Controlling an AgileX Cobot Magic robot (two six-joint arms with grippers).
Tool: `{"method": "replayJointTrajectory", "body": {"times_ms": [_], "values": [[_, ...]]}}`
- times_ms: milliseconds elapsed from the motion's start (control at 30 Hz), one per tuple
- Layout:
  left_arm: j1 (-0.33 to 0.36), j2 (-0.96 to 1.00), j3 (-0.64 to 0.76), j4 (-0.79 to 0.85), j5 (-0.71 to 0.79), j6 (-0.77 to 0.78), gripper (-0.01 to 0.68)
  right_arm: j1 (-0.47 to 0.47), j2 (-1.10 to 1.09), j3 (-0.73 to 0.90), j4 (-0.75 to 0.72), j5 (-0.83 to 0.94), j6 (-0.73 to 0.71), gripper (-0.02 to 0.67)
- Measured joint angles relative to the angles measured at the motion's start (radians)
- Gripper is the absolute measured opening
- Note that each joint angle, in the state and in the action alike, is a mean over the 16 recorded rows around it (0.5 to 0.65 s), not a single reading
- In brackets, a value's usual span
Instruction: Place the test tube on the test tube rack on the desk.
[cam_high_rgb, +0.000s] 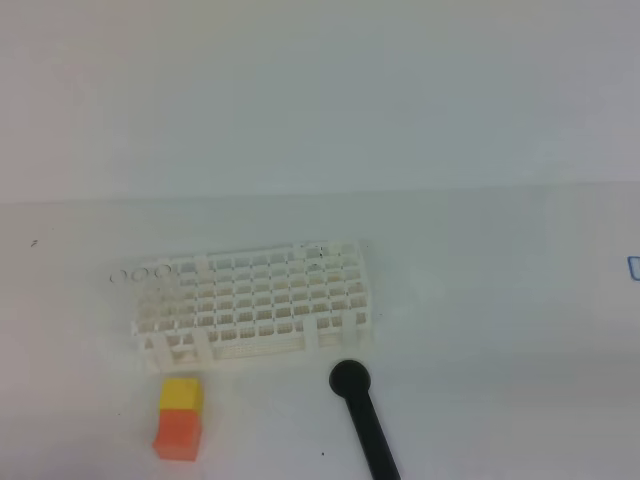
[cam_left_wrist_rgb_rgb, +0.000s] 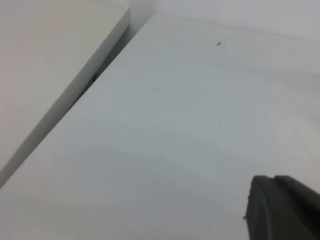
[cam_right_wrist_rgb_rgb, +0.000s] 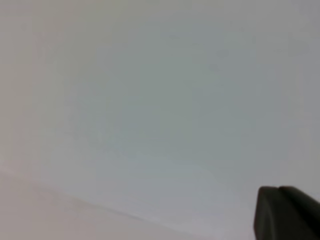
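The white desk (cam_high_rgb: 480, 300) carries the test tube rack (cam_high_rgb: 260, 300) lying a little left of its middle, its long side roughly parallel to the near edge, with rows of small square holes facing up. Just off the rack's far left corner a faint chain of small rings (cam_high_rgb: 140, 274) shows against the white; this may be the test tube lying on the desk, but it is too pale to be sure. Near the front edge, just in front of the rack's left end, stands an orange-yellow block (cam_high_rgb: 179, 418), yellow part farther back, orange part nearer. To its right a black rod with a round end (cam_high_rgb: 362, 415) lies aslant, its knob just before the rack's near right corner and its shaft running off the near edge. In the high view neither arm appears. Each wrist view shows only bare desk and a dark finger tip at the lower right corner: left gripper (cam_left_wrist_rgb_rgb: 282, 207) and right gripper (cam_right_wrist_rgb_rgb: 285, 212), both closed, holding nothing visible.
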Motion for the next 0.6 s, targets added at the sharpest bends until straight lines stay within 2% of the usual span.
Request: {"method": "replayJointTrajectory", "body": {"times_ms": [333,600], "values": [[-0.001,0.000,0.000,0.005,0.002,0.014,-0.001,-0.029,-0.082,0.095,-0.128,0.170,0.409,-0.001],[-0.001,0.000,0.000,0.006,0.001,0.007,-0.001,-0.020,-0.091,0.167,-0.185,0.203,0.532,-0.001]]}}
